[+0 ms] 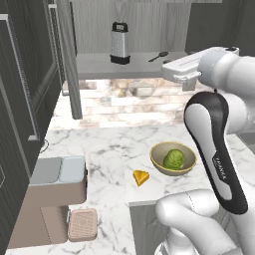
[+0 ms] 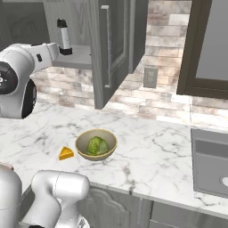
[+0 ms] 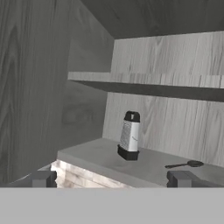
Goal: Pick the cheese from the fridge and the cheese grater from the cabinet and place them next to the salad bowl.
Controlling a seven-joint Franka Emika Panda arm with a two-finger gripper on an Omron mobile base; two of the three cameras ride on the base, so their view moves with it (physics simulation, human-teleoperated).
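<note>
While the gripper (image 3: 111,178) hangs wide open and empty before the open cabinet (image 1: 149,30), the grater (image 1: 119,43) stands upright on its bottom shelf, a black spoon (image 1: 159,56) well to its right. Below, on the white marble counter (image 1: 114,149) against the brick wall (image 2: 156,53), the cheese (image 1: 141,177) lies just beside the salad bowl (image 1: 160,149).

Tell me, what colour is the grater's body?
Silver, with black top and base; the cheese grater shows best in the left base view.
</note>
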